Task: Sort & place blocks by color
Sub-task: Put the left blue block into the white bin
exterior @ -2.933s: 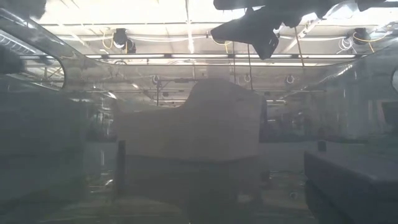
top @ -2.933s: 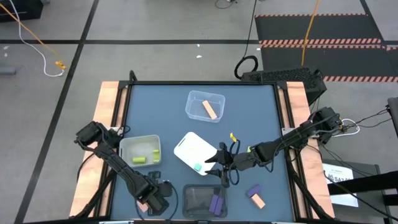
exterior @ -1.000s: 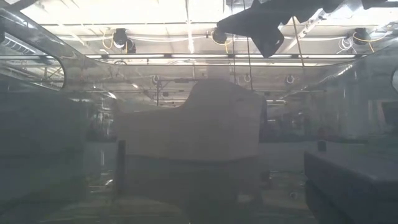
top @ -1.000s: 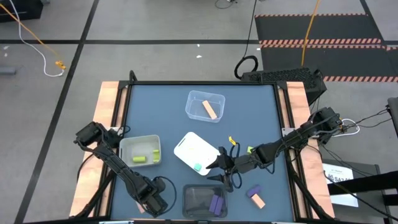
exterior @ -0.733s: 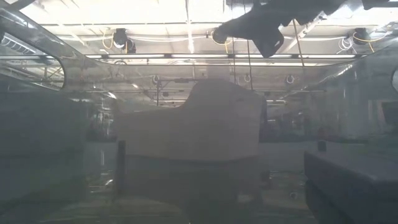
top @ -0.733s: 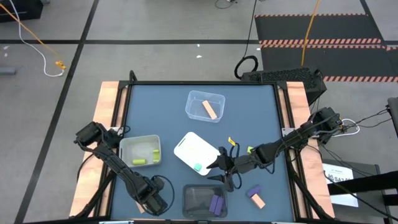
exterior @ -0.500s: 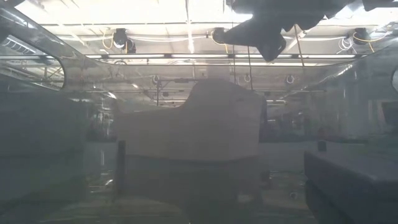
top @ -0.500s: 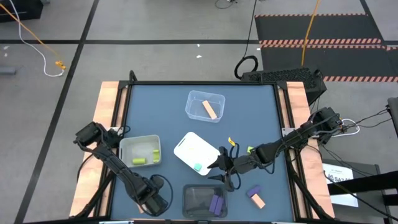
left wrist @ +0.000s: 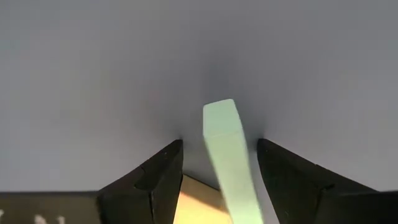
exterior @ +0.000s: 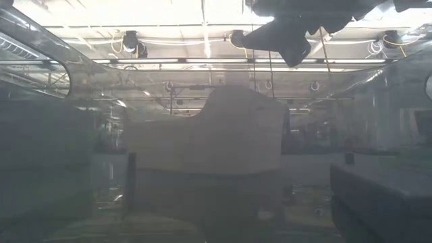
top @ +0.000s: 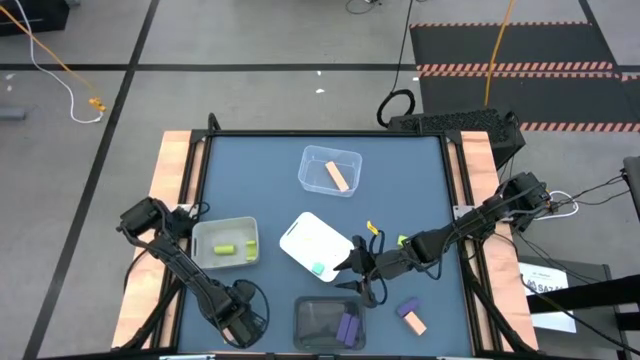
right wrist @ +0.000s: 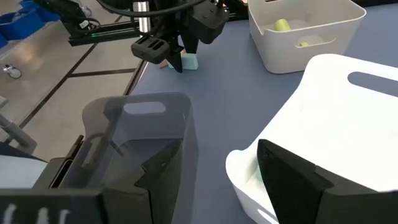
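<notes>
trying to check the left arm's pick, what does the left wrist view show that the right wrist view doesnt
Only the left wrist view: the mint bar lies between the left gripper's open fingers, an orange block beside it. Only the right wrist view: the dark bin, white bin, and the bin with yellow-green blocks. Both show the mint bar and the blue tabletop.

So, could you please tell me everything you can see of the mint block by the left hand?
The mint block is a pale mint-green bar with flat matte faces and squared edges. It lies on the blue table between the left hand's open fingers, not visibly touching either. A salmon-orange block sits beside it. From the right wrist, it shows beneath that hand near the table's edge.
</notes>
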